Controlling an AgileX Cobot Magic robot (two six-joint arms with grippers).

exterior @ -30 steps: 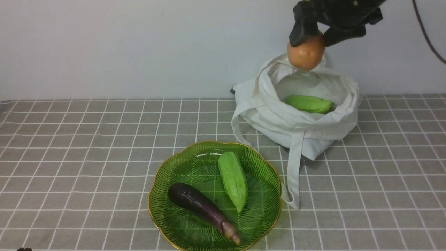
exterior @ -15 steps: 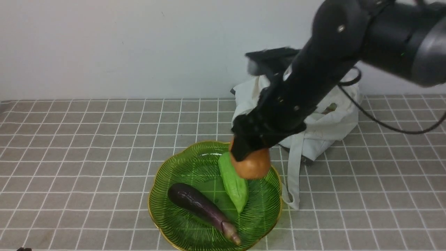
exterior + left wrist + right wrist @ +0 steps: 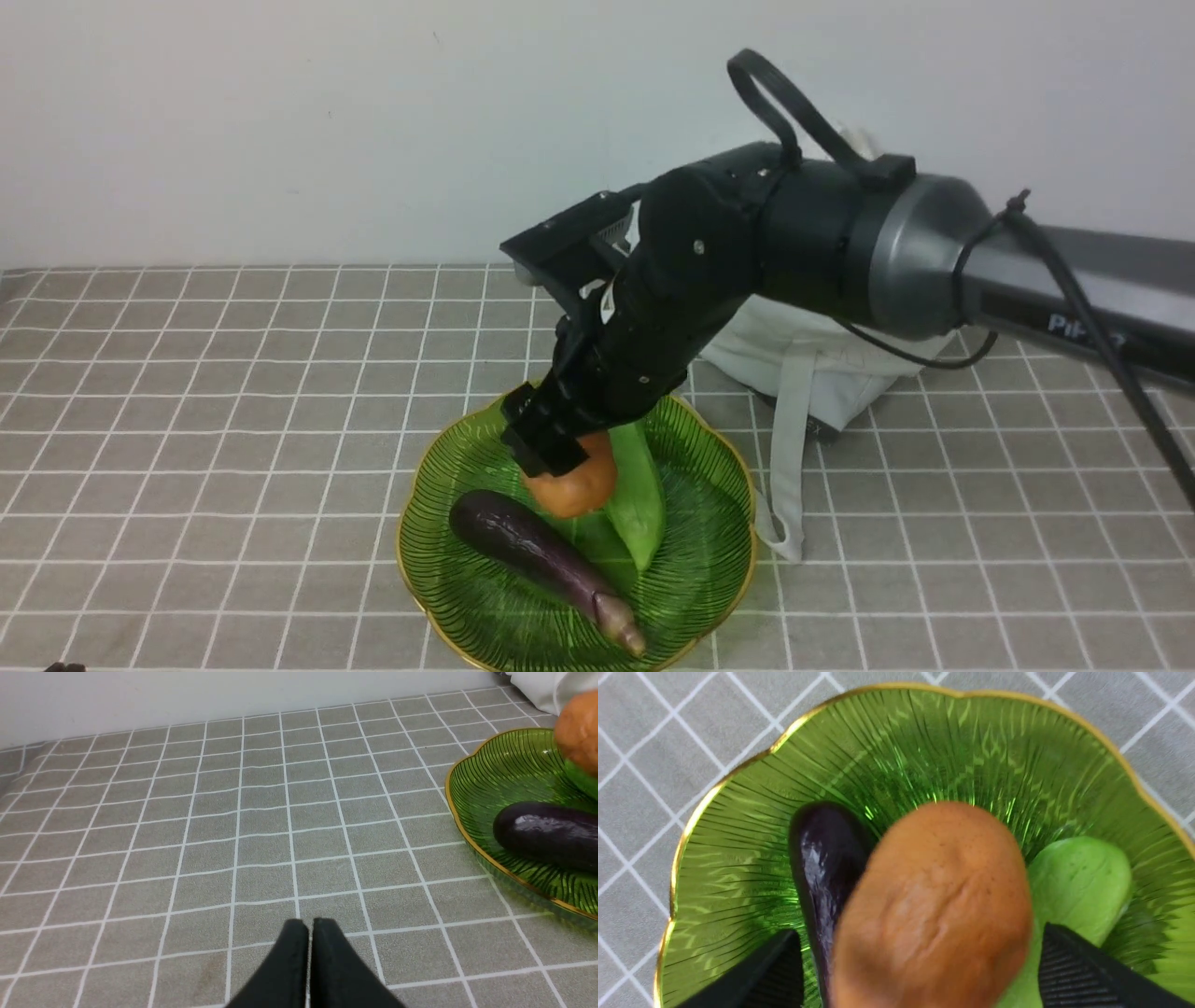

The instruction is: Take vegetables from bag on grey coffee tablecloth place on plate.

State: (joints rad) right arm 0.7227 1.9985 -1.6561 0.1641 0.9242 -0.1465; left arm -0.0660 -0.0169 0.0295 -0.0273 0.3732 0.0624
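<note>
My right gripper point(image 3: 568, 459) hangs low over the green glass plate point(image 3: 439, 579), its jaws open. The orange-brown potato point(image 3: 934, 905) sits between the fingers point(image 3: 1069, 970), with a narrow gap on each side. It rests against the light green gourd point(image 3: 642, 509) and close to the purple eggplant point(image 3: 532, 551), both lying in the plate. The white bag point(image 3: 831, 359) stands behind the plate, mostly hidden by the right arm. My left gripper point(image 3: 308, 926) is shut, empty, over the grey tablecloth point(image 3: 210, 826) left of the plate point(image 3: 486, 779).
A long white strap point(image 3: 789, 448) of the bag trails over the tablecloth point(image 3: 233, 420) next to the plate's right rim. A pale wall closes off the back. The right arm stretches across from the right above the bag.
The right arm carried the potato from above the bag down into the plate. Its jaws have spread wider, so they no longer press on the potato.
</note>
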